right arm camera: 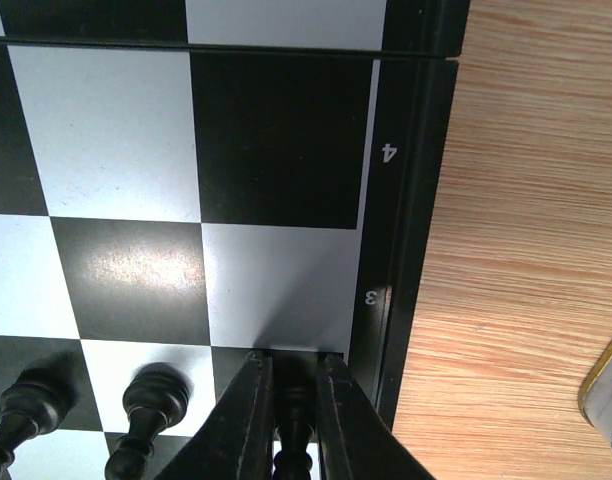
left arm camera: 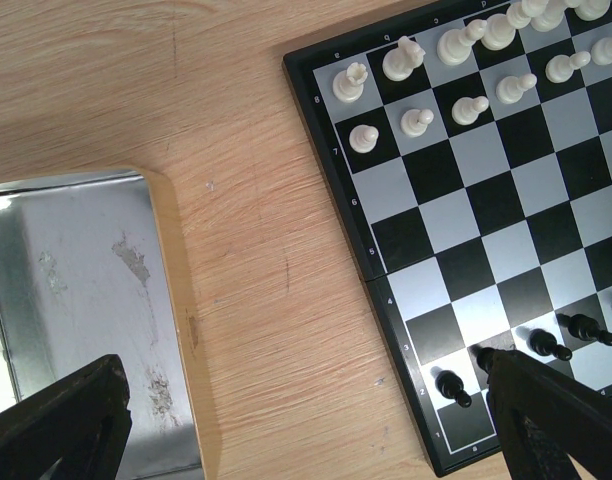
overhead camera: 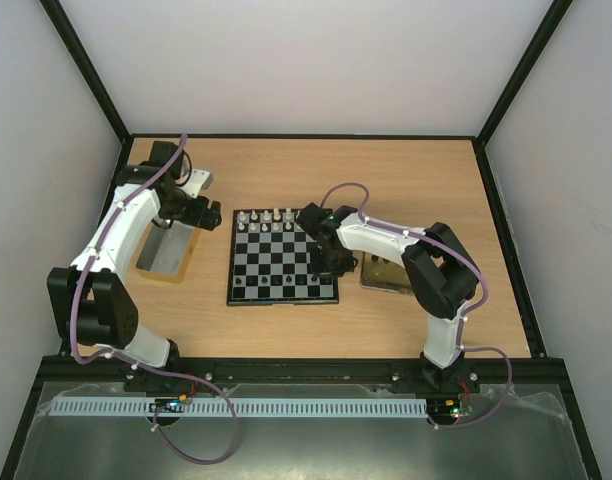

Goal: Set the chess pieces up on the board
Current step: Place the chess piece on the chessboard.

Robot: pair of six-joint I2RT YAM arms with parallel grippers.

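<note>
The board (overhead camera: 266,272) lies mid-table. White chess pieces (overhead camera: 269,220) fill its two far rows and show in the left wrist view as white pieces (left arm camera: 403,62). A few black pawns (left arm camera: 548,345) stand along the near side. My right gripper (right arm camera: 294,362) is low over the board's right edge (right arm camera: 406,200), by the rim marks 3 and 4, shut on a slim black piece (right arm camera: 294,415) that stands upright between its fingers. Two black pawns (right arm camera: 151,400) stand just left of it. My left gripper (left arm camera: 306,440) hangs open and holds nothing, above bare wood between the silver tray and the board's left rim.
A silver-grey metal tray (overhead camera: 164,255) lies left of the board under the left arm. A gold tray (overhead camera: 386,278) lies right of the board, partly under the right arm, and its corner shows in the right wrist view as gold tray (right arm camera: 611,400). Dark frame posts edge the table.
</note>
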